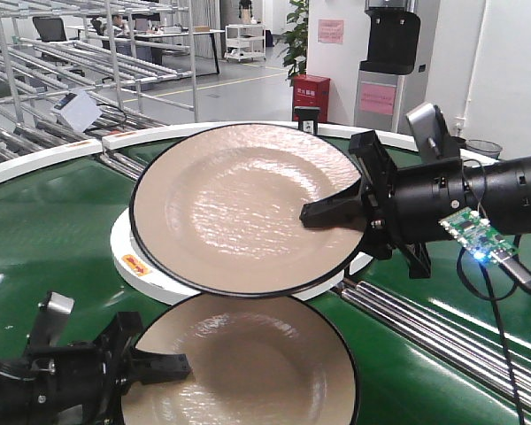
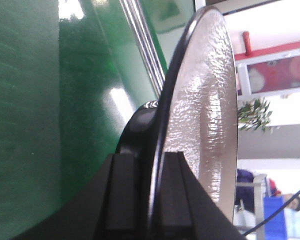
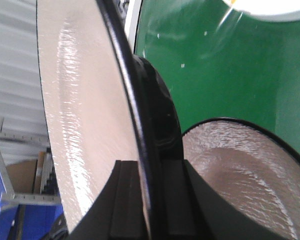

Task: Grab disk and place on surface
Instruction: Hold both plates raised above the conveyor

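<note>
Clenching the rim of the upper disk [image 1: 234,208], our right hand [image 1: 329,212] holds it tilted over a white round base [image 1: 128,257] on the green belt [image 1: 44,230]. Our left hand [image 1: 173,365] grips the edge of the lower disk [image 1: 257,372], just below; whether it touches the belt we cannot tell. Both wrist views show a rim pinched between black fingers [image 2: 121,200]

upper disk [image 1: 239,208] behind, lower disk [image 1: 248,363] in front
</note>
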Available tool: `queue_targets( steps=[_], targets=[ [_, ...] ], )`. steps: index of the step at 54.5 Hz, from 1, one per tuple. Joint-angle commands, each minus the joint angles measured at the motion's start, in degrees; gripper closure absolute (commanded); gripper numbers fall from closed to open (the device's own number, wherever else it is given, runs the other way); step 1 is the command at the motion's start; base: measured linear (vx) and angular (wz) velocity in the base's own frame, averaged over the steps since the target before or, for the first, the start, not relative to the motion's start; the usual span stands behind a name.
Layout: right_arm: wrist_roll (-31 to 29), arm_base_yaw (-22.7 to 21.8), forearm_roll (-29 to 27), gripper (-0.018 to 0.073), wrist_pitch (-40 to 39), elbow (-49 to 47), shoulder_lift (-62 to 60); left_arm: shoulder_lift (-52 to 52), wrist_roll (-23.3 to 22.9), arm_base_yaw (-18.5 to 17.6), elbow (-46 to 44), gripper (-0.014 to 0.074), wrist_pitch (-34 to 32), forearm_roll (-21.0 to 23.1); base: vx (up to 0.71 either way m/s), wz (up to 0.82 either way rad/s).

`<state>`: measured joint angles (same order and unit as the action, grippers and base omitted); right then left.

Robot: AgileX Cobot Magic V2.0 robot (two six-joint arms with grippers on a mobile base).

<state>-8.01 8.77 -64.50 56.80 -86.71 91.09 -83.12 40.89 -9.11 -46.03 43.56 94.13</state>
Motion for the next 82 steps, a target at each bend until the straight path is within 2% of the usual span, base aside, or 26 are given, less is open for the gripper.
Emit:
queue_targets(
  steps=[1,13,82],
  targets=[
    [-0.5,-0.2,-7.8,0.0567,-3.1,-2.6,-2.8,2.5,-1.8,-0.2,-2.7,0.0597,2.6,8.4,0.00,0.00],
    [-1.1,-0.2,-7.8,0.0567,-3.2,-2.6,-2.8,2.5,-1.8,-0.2,-2.8,0.0596,0.9,8.1,0.00,0.00],
    [-1.3,-0.2,-7.8,0.0567,-3.2,-2.6,-2.8,2.5,-1.8,-0.2,-2.8,0.0595,1.0,8.1,-0.02,0.00]
  ],
)
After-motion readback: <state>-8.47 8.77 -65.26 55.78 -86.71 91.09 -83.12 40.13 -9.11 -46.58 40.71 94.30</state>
